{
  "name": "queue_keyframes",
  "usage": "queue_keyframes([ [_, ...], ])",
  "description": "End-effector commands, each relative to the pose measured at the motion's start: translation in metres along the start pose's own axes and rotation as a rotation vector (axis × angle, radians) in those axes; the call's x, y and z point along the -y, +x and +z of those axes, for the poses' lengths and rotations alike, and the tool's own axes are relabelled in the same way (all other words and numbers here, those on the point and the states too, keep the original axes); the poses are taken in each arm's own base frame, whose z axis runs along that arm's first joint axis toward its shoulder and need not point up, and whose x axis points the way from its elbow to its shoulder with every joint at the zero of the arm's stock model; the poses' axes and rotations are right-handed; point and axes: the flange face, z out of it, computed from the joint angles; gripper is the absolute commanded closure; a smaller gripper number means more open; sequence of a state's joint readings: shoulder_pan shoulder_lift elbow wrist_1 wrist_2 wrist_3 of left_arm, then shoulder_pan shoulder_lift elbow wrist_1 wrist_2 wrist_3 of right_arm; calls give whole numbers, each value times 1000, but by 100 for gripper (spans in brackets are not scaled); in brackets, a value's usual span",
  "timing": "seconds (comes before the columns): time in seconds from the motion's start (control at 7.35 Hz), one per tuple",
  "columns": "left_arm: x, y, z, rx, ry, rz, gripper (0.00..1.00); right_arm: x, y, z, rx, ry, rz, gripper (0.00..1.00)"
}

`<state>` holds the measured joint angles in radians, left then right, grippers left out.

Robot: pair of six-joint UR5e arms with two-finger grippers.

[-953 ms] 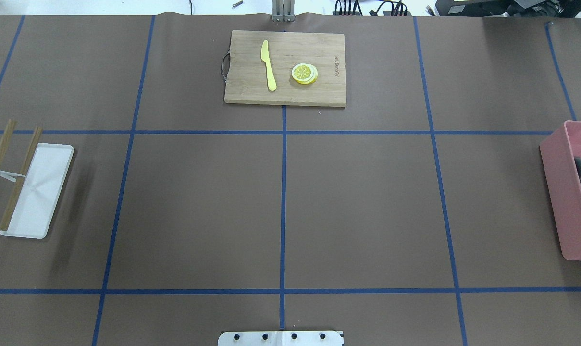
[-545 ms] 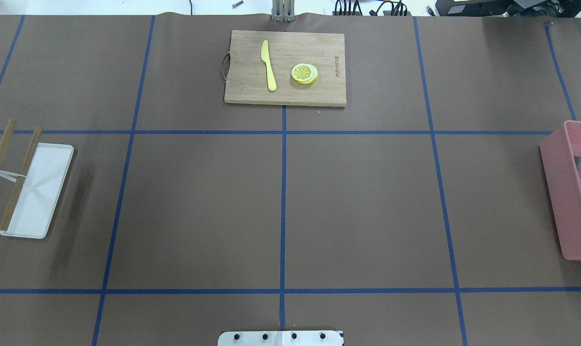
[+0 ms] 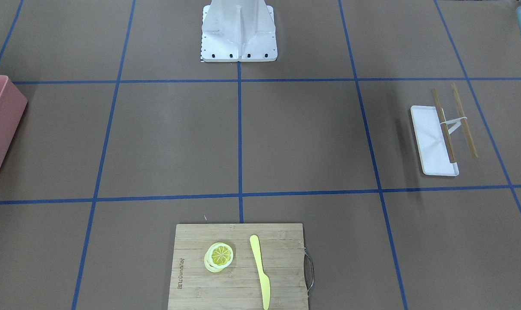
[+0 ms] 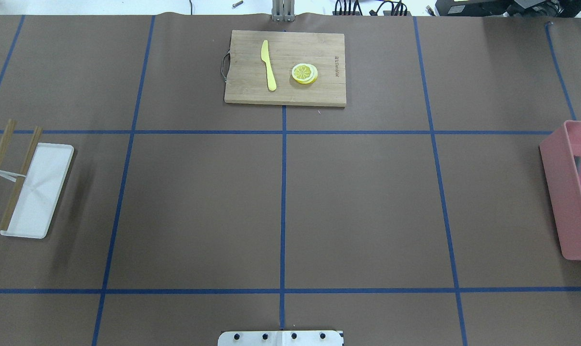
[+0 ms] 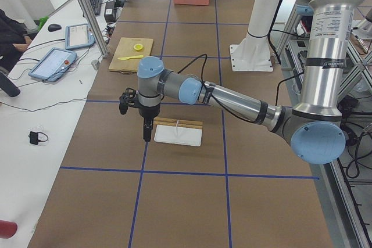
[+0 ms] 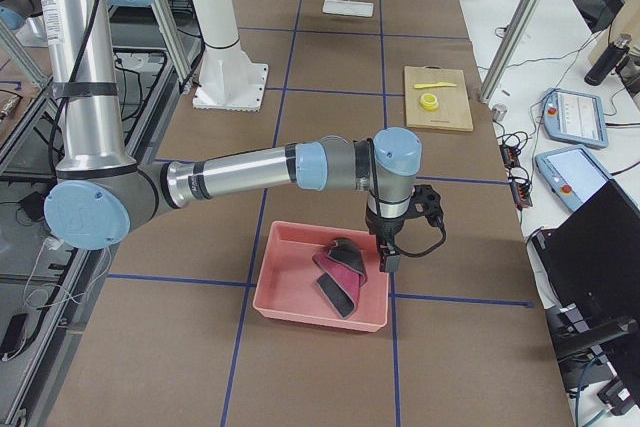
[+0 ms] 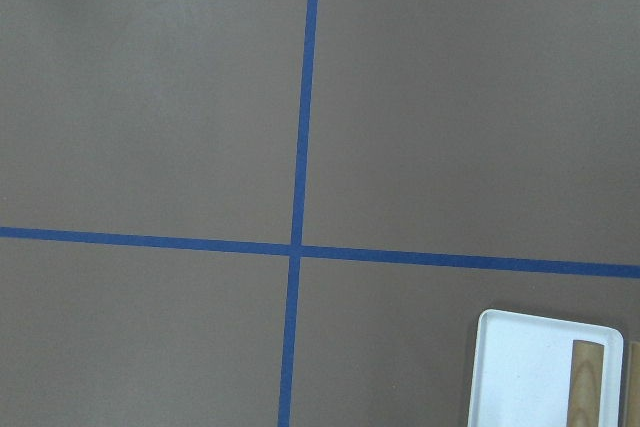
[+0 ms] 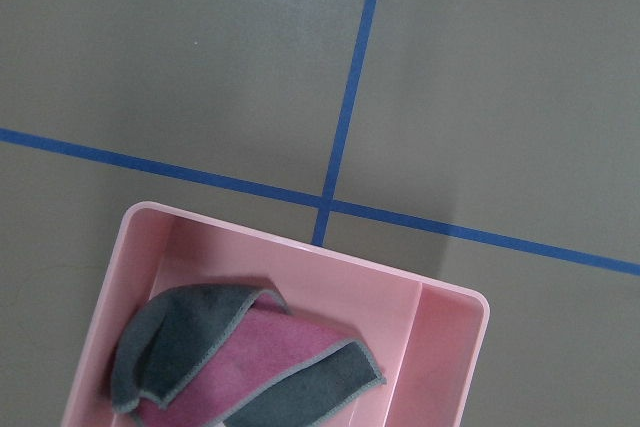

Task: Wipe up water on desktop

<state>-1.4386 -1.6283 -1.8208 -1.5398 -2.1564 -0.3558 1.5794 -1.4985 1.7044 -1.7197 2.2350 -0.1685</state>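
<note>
The brown desktop (image 4: 362,206) with its blue tape grid shows no water that I can make out. A grey and pink cloth (image 8: 250,357) lies crumpled in a pink bin (image 8: 300,257) at the table's right end. My right gripper (image 6: 388,263) shows only in the exterior right view, hanging just above the bin's rim beside the cloth (image 6: 338,272). My left gripper (image 5: 146,135) shows only in the exterior left view, above the desktop next to a white tray (image 5: 177,135). I cannot tell whether either gripper is open or shut.
A bamboo cutting board (image 4: 285,67) with a yellow knife (image 4: 269,65) and lemon slices (image 4: 304,73) lies at the far middle. The white tray (image 4: 43,190) with two banded wooden sticks (image 4: 21,178) is at the left. The robot's base (image 3: 238,30) stands at the near edge.
At the overhead view's right edge the dark and pink shapes inside the bin shifted between one second and half a second ago. Nothing in that view has moved since.
</note>
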Motion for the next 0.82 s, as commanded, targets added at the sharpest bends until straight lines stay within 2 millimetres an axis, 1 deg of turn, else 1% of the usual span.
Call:
queue_keyframes([
  [0.0,4,-46,8,-71,-45,9,2,5,15,19,9,37,62,0],
  [0.14,3,-51,12,-72,-54,2,2,7,16,27,62,49,141,0],
  [0.27,1,-52,13,-74,-58,0,2,4,21,42,147,40,161,0],
  [0.54,-1,-61,23,-71,-80,-21,2,-3,28,59,147,15,175,0],
  [0.68,-22,-74,33,-70,-99,-35,2,-3,28,62,148,9,177,0],
])
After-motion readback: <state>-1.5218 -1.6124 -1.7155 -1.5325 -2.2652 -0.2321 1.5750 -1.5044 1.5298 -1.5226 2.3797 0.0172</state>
